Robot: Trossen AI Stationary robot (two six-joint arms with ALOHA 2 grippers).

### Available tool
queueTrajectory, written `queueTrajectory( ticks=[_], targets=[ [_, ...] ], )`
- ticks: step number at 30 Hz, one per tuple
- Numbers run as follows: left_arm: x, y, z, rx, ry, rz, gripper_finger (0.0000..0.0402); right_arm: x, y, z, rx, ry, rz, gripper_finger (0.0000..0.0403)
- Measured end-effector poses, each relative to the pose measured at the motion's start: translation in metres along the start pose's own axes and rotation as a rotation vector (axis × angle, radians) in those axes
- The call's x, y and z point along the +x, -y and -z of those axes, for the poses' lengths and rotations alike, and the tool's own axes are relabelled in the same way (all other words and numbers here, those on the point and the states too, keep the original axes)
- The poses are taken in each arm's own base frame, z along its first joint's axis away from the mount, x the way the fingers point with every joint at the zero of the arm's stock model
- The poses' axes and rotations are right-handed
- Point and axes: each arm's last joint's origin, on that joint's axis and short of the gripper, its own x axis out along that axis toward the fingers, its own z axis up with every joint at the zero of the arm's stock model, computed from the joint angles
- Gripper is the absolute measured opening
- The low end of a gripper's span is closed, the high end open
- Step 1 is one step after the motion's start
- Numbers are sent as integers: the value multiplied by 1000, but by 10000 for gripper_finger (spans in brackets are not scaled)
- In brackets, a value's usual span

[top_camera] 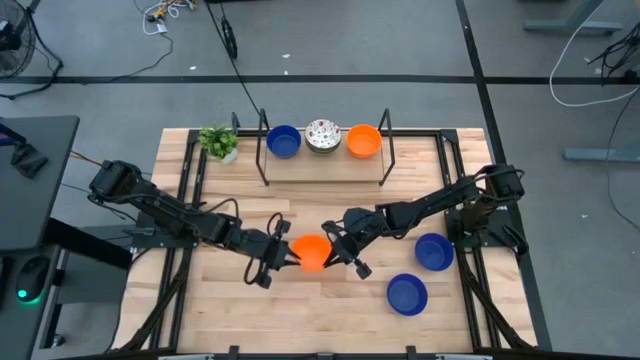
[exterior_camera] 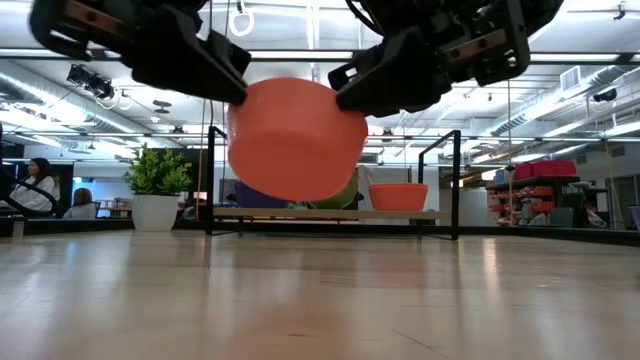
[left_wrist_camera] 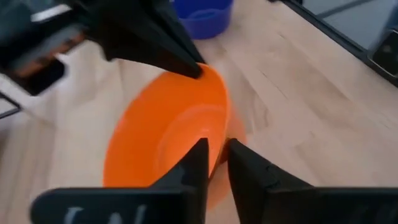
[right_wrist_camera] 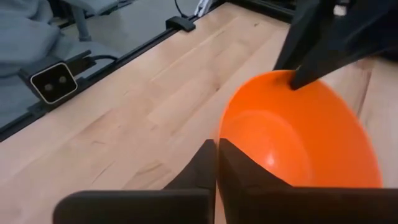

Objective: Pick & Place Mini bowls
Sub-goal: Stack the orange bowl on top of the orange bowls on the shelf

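Observation:
An orange mini bowl (top_camera: 311, 252) is between both grippers near the middle of the table. In the low view the bowl (exterior_camera: 295, 140) is clear of the tabletop and tilted. My left gripper (top_camera: 288, 256) is opening around the bowl's left rim and my right gripper (top_camera: 335, 244) is shut on its right rim. A blue bowl (top_camera: 284, 141), a white red-speckled bowl (top_camera: 322, 135) and an orange bowl (top_camera: 363, 140) sit on a raised shelf (top_camera: 325, 165) at the far side. Two blue bowls (top_camera: 433, 251) (top_camera: 407, 293) rest on the table at the right. My left gripper is letting go of the bowl's rim (left_wrist_camera: 219, 127), one finger inside the bowl and one outside, coming from the table's left. The bowl is lifted clear and tilted. My right gripper pinches the opposite rim (right_wrist_camera: 221, 134), one finger inside and one outside, coming from the table's right.
A small green potted plant (top_camera: 218, 142) stands at the far left beside the shelf. Black shelf posts (top_camera: 263, 150) (top_camera: 385, 148) rise at its ends. Bare wood lies at the near left of the table (top_camera: 200, 300). People sit in the room beyond (exterior_camera: 38, 185).

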Motion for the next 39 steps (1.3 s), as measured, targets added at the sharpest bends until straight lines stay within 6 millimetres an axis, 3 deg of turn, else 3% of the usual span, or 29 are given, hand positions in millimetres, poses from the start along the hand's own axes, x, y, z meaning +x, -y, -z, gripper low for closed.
queueTrajectory(
  ticks=[10,15,20,26,32,36,39],
  targets=[
    [-1,-4,5,-122,-69,-125,195,-4,-11,8,18,-239,209,1],
    [-2,-3,15,-243,-158,-165,214,-27,-16,4,26,-377,345,1],
    [0,9,17,-301,-160,-189,207,-64,-13,-4,64,-495,620,1],
    [11,24,19,-249,-104,-306,191,-106,27,-7,134,-464,874,0],
    [23,26,26,-218,-109,-330,183,-152,83,19,250,-457,957,0],
    [27,24,30,-212,-131,-346,181,-173,104,29,261,-430,1024,0],
    [27,22,30,-217,-129,-352,181,-184,113,35,287,-378,980,0]
  ],
)
